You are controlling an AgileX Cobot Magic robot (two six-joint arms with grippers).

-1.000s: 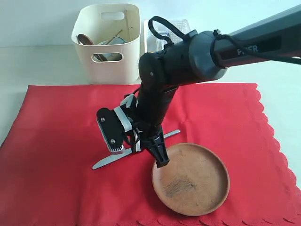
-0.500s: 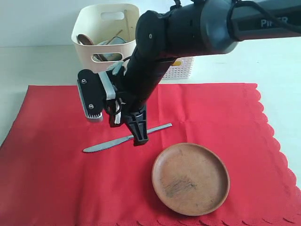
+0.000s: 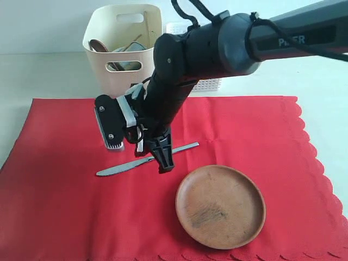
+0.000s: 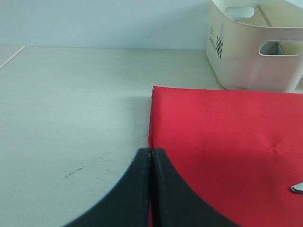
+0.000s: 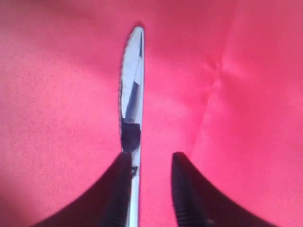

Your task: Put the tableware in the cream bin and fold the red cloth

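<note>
raised slightly, right fingers stand parted, empty, over the metal table knife; left fingers closed.

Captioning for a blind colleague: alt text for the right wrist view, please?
A metal table knife lies flat on the red cloth, blade tip pointing away from the camera. The right gripper is over its near end, jaws open, with the knife running close along one finger.
</note>
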